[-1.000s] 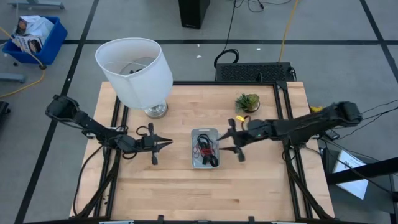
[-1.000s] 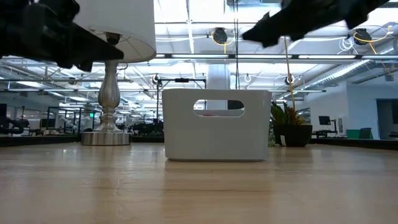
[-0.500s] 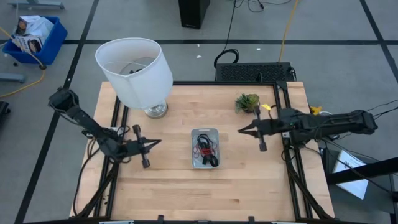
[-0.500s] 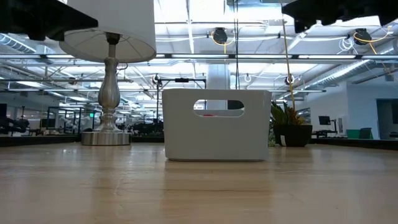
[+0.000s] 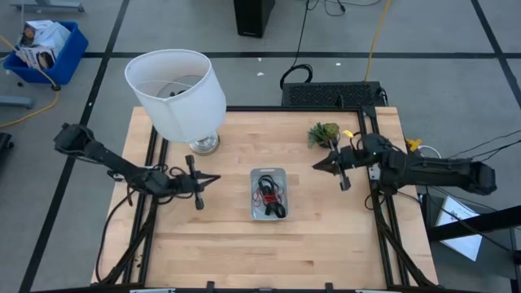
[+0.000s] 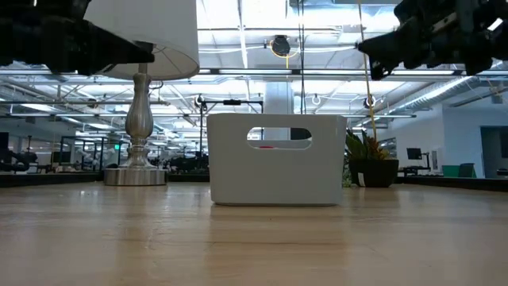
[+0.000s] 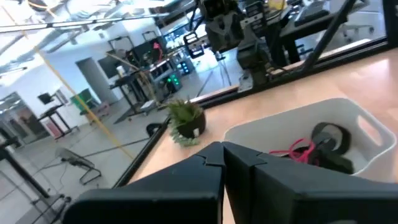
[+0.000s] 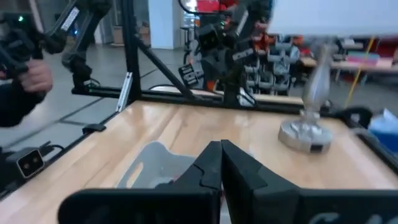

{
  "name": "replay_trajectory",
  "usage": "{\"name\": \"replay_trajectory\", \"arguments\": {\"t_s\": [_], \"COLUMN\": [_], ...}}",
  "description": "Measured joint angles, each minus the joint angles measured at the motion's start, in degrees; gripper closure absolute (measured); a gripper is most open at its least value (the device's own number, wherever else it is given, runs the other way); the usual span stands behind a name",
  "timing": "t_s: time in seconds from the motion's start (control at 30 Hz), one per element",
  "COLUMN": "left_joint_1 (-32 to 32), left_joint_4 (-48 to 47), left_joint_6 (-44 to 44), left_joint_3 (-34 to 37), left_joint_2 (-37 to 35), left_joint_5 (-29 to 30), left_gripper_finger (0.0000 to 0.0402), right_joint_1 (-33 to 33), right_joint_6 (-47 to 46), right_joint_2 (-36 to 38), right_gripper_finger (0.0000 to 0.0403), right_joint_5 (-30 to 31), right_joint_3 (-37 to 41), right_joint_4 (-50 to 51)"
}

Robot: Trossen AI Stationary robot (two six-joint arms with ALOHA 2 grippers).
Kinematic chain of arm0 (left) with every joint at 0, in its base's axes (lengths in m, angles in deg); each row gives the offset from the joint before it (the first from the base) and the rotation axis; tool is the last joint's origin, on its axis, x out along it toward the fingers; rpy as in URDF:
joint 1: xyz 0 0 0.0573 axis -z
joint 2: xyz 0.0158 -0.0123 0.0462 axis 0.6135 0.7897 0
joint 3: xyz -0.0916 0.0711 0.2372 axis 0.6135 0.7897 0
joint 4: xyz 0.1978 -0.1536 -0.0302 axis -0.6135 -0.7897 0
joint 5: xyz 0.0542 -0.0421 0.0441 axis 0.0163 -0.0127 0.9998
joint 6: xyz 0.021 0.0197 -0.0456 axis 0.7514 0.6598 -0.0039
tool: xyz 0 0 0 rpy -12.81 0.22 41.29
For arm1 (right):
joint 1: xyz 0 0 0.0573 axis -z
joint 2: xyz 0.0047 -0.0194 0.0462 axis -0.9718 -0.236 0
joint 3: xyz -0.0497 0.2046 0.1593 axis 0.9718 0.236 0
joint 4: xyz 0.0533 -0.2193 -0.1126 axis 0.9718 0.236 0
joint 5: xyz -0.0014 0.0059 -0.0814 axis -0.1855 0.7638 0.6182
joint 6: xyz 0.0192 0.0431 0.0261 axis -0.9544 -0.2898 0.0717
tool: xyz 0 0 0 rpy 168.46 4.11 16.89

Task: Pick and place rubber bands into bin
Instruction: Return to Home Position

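The silvery-grey bin point(image 5: 269, 194) stands at the middle of the wooden table. Black and red-orange rubber bands point(image 5: 269, 198) lie in a heap on its floor, and they also show in the left wrist view point(image 7: 314, 146). My left gripper point(image 5: 216, 178) hovers left of the bin, shut and holding nothing, its tips toward the bin. My right gripper point(image 5: 316, 167) hovers right of the bin and a little farther back, shut and holding nothing. In the low view the bin point(image 6: 276, 159) stands between both grippers, which hang well above the tabletop.
A big white lamp point(image 5: 177, 91) stands at the far left of the table, its metal base point(image 5: 203, 145) behind my left gripper. A small potted plant point(image 5: 323, 133) sits far right. A person's hand point(image 8: 31, 74) shows beyond the table. Bare wood lies along the near edge point(image 5: 269, 260).
My right gripper has drawn back from the bin's right side toward the table's right and far edges, and has shut with nothing in it. My left gripper has pulled a little away from the bin, then shifted slightly toward the far edge. The rubber bands stay in the bin.
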Motion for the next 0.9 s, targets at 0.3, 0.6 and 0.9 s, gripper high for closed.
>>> {"name": "replay_trajectory", "arguments": {"t_s": [0.3, 0.6, 0.9], "left_joint_1": [2.1, -0.6, -6.4], "left_joint_4": [-3.4, -15.8, -22.5], "left_joint_6": [3.6, 2.1, -6.1], "left_joint_3": [7.0, 7.0, 7.0], "left_joint_2": [-18.8, -31.2, -33.1], "left_joint_5": [2.9, -2.7, -8.1], "left_gripper_finger": [0.0401, 0.0401, 0.0401], "right_joint_1": [5.8, 5.7, 0.5], "right_joint_6": [-1.3, -4.5, -10.6], "right_joint_2": [10.2, 17.4, 18.8], "right_gripper_finger": [0.0403, 0.0403, 0.0403], "right_joint_5": [-5.5, -4.0, -3.8], "right_joint_3": [0.1, 0.7, 10.4], "right_joint_4": [10.7, 11.2, 1.2]}}
